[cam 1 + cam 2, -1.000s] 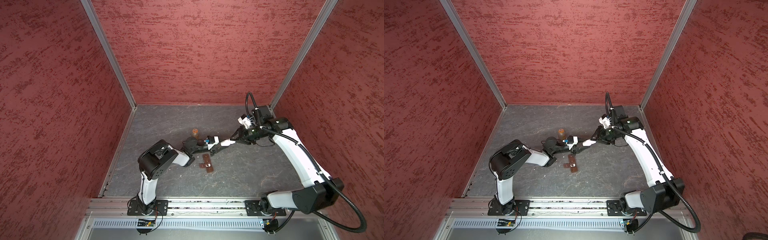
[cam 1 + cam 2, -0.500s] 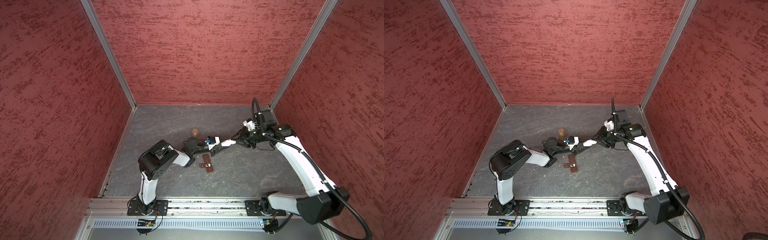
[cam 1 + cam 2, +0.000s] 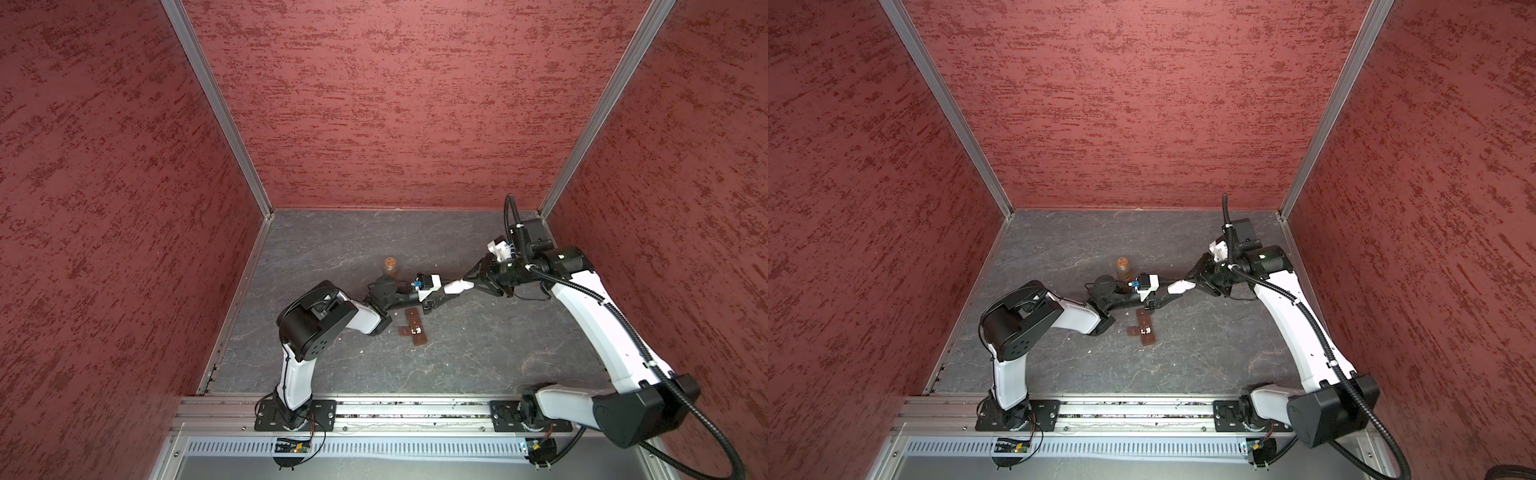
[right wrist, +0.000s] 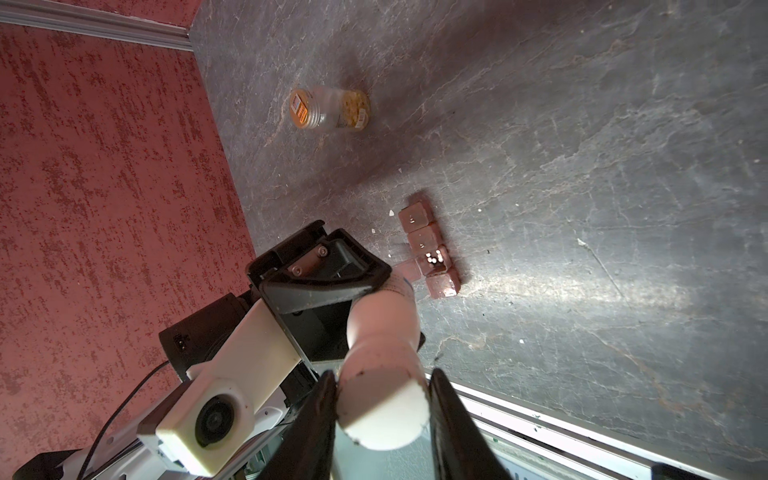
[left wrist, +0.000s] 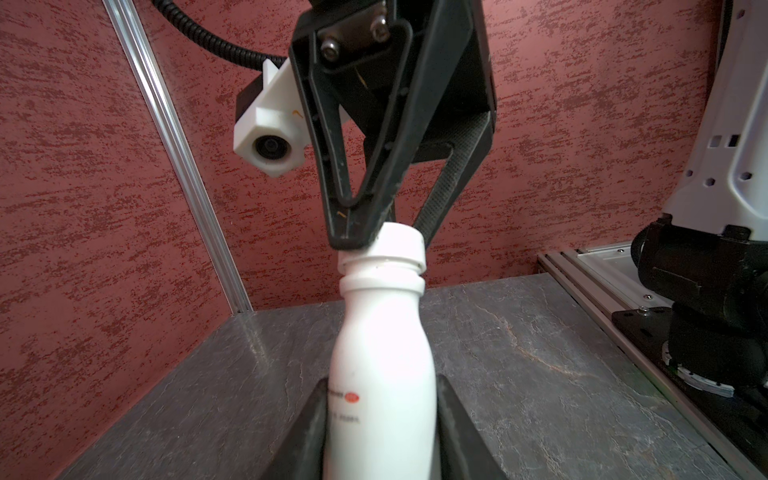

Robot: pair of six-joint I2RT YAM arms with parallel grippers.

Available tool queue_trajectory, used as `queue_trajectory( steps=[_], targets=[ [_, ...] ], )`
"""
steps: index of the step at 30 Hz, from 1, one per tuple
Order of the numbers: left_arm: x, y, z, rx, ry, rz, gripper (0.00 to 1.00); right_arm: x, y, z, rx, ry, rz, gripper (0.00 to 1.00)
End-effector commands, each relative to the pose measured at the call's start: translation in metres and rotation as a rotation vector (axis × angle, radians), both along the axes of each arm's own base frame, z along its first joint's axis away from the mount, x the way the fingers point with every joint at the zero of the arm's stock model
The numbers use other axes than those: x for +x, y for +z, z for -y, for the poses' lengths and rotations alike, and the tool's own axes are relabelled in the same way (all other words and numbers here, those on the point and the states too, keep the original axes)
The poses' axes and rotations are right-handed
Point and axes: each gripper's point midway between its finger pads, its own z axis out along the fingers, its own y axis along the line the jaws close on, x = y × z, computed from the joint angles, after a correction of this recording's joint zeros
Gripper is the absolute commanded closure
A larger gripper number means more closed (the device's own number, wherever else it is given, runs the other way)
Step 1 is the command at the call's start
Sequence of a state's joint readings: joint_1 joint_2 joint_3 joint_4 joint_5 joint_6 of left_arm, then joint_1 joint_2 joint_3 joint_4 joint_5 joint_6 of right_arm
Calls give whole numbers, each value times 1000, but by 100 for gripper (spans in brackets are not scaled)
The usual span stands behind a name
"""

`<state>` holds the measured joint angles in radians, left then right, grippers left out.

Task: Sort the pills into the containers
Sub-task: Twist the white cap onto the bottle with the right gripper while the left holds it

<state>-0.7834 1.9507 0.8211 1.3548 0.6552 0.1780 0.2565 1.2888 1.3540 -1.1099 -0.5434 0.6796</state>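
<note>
One white bottle, one amber jar and one brown box with four cells showing. One cell is open and holds a few pills, too small to count. The left end effector clamps narrowly on the bottle's body. The right end effector closes narrowly on its cap. The box lies on the desk beside the left one, and the jar stands beyond it.

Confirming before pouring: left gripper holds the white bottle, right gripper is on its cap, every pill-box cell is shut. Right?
Not all: one cell of the pill box stands open with white pills inside, per the right wrist view. The rest is right.
</note>
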Motion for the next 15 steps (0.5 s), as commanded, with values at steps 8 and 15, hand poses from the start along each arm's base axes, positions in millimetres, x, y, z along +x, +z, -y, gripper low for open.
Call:
queue_trajectory(
  steps=[8, 15],
  targets=[
    [-1, 17, 2, -52, -3, 64, 100, 3, 4, 4, -41, 10, 26, 61],
    [-1, 16, 3, -51, -3, 61, 100, 2, 9, 5, -52, 18, 39, 57]
  ],
)
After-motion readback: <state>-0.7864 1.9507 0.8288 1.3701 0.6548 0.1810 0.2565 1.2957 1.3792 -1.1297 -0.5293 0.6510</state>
